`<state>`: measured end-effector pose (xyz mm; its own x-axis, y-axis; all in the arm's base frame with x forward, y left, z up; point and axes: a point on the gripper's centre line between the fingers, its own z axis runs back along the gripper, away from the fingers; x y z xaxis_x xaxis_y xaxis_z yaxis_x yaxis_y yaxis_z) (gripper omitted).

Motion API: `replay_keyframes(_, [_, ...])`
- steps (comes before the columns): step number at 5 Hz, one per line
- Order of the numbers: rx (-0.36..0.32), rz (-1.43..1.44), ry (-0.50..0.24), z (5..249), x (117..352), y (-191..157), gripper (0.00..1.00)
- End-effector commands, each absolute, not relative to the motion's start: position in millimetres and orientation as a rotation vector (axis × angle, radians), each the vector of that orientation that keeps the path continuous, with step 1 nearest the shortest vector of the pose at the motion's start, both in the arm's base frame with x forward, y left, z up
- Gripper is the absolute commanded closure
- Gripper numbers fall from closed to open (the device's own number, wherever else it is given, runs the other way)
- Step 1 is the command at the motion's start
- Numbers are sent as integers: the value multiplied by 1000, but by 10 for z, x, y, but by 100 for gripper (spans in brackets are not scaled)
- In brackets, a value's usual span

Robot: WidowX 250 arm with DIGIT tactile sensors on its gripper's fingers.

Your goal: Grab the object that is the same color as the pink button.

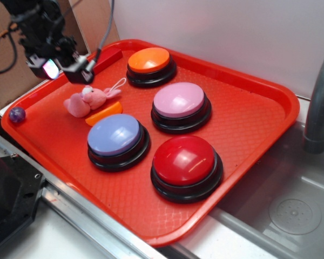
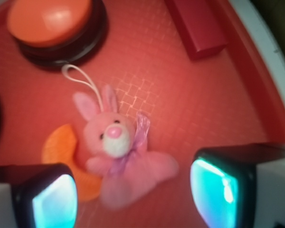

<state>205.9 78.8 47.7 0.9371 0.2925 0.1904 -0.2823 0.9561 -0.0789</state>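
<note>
1. The purple ball (image 1: 17,114) sits at the tray's (image 1: 248,116) far left edge, well left of the bunny (image 1: 85,100). It is the wrong colour and no part of this job.
2. The hand (image 1: 65,67) hangs just above and left of the bunny. Its jaws stand wide apart and hold nothing. In the wrist view the two pads (image 2: 54,199) frame the bunny's lower body, so the hand looks roughly lined up over it.
3. The bunny lies on the tray floor, left of the pink button (image 1: 179,100) and just behind the lavender button (image 1: 114,135). It matches the pink button's colour, so I take it for the target.
4. It looks fuzzy, soft and very light. I expect it to squash under the pads rather than slip, with no risk of breakage. A firm close should be safe.
5. The plump body below the bunny's white muzzle looks like the best place to grip. The ears are thin, and the white loop (image 1: 117,84) behind the bunny's head is too slack to pinch reliably.
6. An orange wedge (image 1: 103,114) touches the bunny's side and seems partly tucked beneath it. One pad could catch the wedge, so the grip should stay on the plush.
7. The orange button (image 1: 149,59) stands behind and right of the bunny, clear of the loop. The red button (image 1: 184,160) is well right of the bunny.
</note>
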Motion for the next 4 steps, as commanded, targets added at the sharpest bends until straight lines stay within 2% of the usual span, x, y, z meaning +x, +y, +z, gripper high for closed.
replay_keyframes(1, [-42,227,-200,219,2239,690,0])
replay_keyframes(2, [-11,266,-180,130,2255,721,0])
replay_keyframes(3, [-15,284,-189,173,2278,758,100])
replay_keyframes(4, [16,305,-174,315,2287,758,100])
